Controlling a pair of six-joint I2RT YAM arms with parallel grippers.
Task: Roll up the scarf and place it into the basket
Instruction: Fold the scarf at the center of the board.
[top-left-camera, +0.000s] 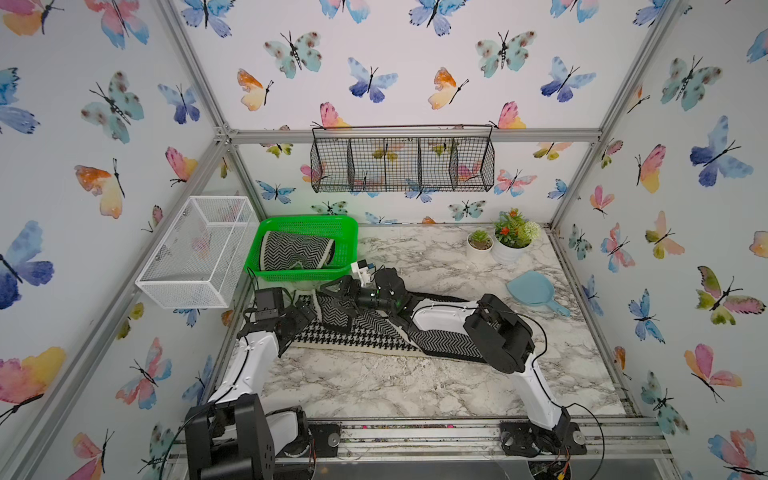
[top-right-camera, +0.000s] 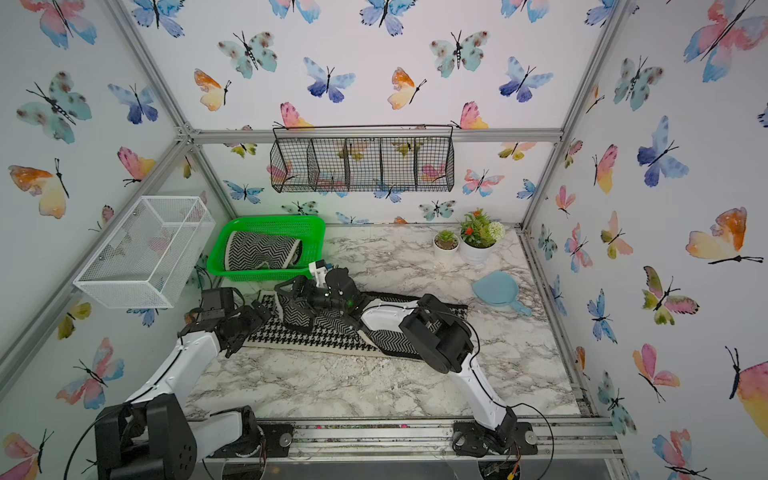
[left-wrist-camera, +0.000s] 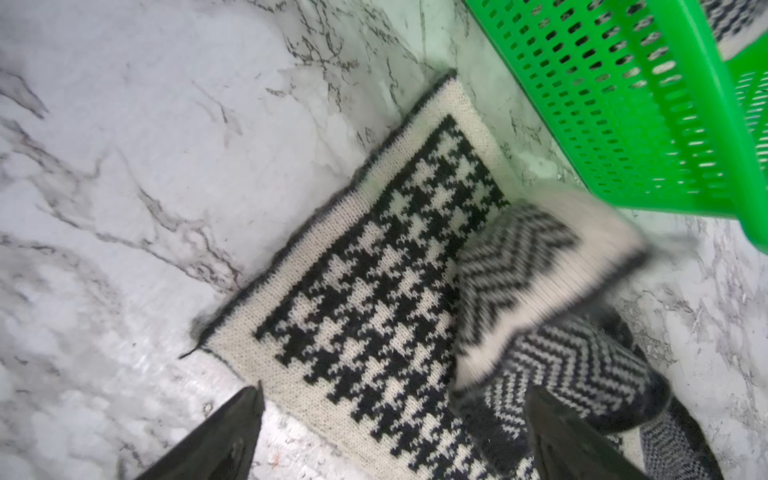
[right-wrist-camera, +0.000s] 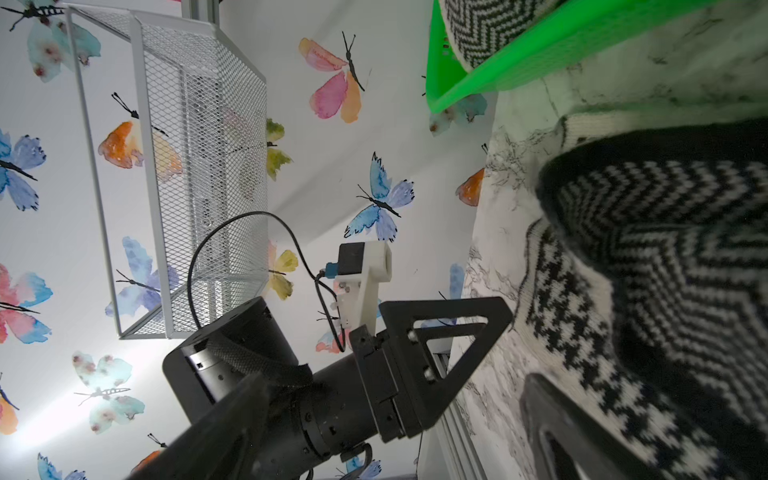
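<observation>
1. The scarf (top-left-camera: 374, 328) stretches left to right along the counter (top-left-camera: 374, 386), its left end folded over just on the near side of the basket (top-left-camera: 307, 219).
2. Your left gripper (left-wrist-camera: 397, 390), jaws apart, straddles that left end. Your right gripper (right-wrist-camera: 399, 376), jaws also apart, hovers at the fold and grips nothing.
3. The basket already holds one rolled chevron scarf (top-left-camera: 295, 251). The white mesh box (top-left-camera: 199, 253) and black rack (top-left-camera: 403, 164) look empty.
</observation>
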